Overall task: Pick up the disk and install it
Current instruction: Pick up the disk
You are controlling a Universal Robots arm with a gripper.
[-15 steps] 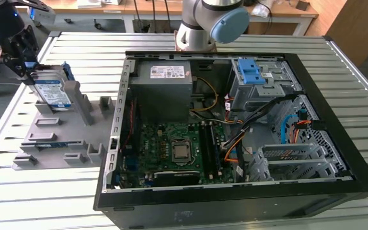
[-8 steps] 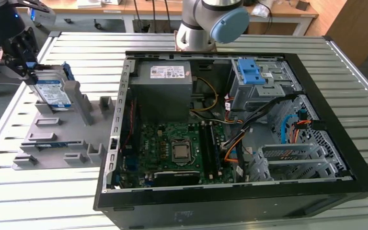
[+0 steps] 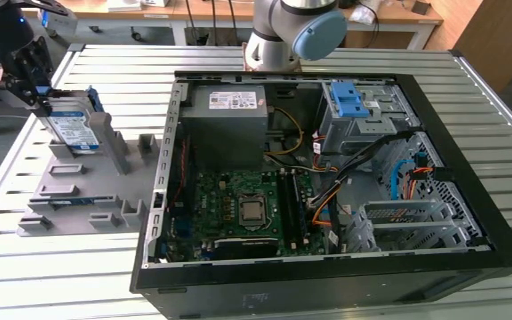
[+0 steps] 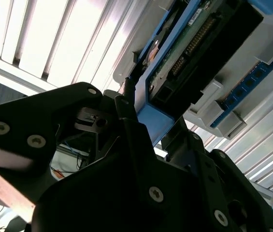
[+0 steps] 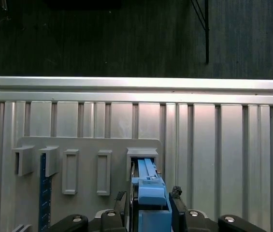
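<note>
The disk [image 3: 69,128] stands on edge in a slot at the far end of the grey fixture plate [image 3: 78,193], on the exterior view's left. It is silver metal with a white-and-blue label and a blue carrier frame. My gripper [image 3: 45,100] comes down on its top edge, shut on it. In the first wrist view the blue frame [image 5: 150,193] sits between my two black fingers [image 5: 176,194], with its far end in the slot [image 5: 142,155]. The second wrist view shows the disk's circuit-board side [image 4: 194,43] and one finger [image 4: 126,104] against the frame.
An open black computer case [image 3: 434,267] lies on the slatted metal table [image 3: 25,287], holding a grey power-supply box [image 3: 229,113], motherboard [image 3: 247,207] and a drive cage with a blue latch [image 3: 349,100]. The arm's base [image 3: 287,33] stands behind it. Other fixture slots [image 5: 70,170] stand beside the disk.
</note>
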